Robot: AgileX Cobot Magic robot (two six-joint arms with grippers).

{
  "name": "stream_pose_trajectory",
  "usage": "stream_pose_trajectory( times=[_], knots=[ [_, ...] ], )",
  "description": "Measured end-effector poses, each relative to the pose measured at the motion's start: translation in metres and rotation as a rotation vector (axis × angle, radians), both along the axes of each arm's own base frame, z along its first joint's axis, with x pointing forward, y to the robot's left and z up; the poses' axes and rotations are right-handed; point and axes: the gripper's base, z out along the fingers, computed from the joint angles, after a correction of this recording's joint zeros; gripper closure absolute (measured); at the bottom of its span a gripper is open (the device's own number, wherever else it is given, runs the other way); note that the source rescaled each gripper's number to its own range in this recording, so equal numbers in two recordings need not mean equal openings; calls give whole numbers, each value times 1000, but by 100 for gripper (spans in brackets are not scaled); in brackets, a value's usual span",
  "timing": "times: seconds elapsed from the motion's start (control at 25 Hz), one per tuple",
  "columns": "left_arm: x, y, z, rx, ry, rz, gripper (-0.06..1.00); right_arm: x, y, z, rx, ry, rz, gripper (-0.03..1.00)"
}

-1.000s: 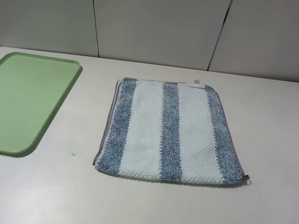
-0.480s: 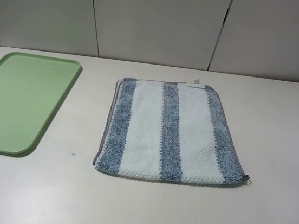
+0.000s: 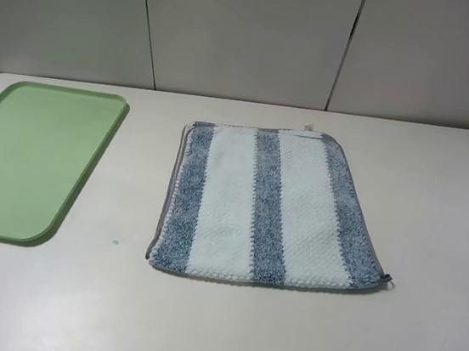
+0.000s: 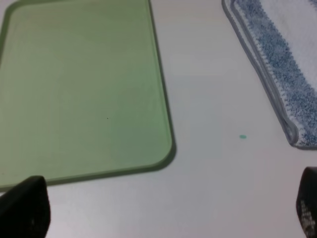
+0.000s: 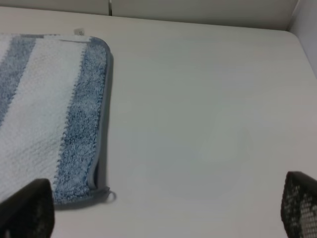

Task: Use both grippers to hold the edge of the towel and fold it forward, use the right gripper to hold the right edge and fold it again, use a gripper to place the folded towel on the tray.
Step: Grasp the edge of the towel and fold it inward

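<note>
- Both fingertip pairs show only in the wrist views, and both stand wide apart.
- Left tool (image 4: 166,210): black fingers (image 4: 25,210) spread, gripping nothing, above bare desk (image 4: 213,188) between the tray's near corner and the towel.
- Right tool (image 5: 161,210): spread just as wide, beside the towel's near right corner and its loop tag (image 5: 111,196).
- Towel (image 3: 269,205) lies flat mid-desk, grey edge (image 3: 162,209) all round — untouched.
- Tray (image 3: 31,159) sits well apart, left of the towel.

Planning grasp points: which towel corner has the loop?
The near-right corner of the towel: a small grey loop sticks out there; the other three show none.
</note>
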Motion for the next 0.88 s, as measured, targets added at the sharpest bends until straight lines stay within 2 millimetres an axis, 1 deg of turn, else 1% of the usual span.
stream_pose_trajectory(
  times=[0.76, 0.88],
  knots=[
    [0, 0, 0, 4, 0, -3, -6, 0, 0, 0, 0, 0, 0, -3],
    [2, 0, 4, 12, 16, -9, -6, 0, 0, 0, 0, 0, 0, -3]
  ],
)
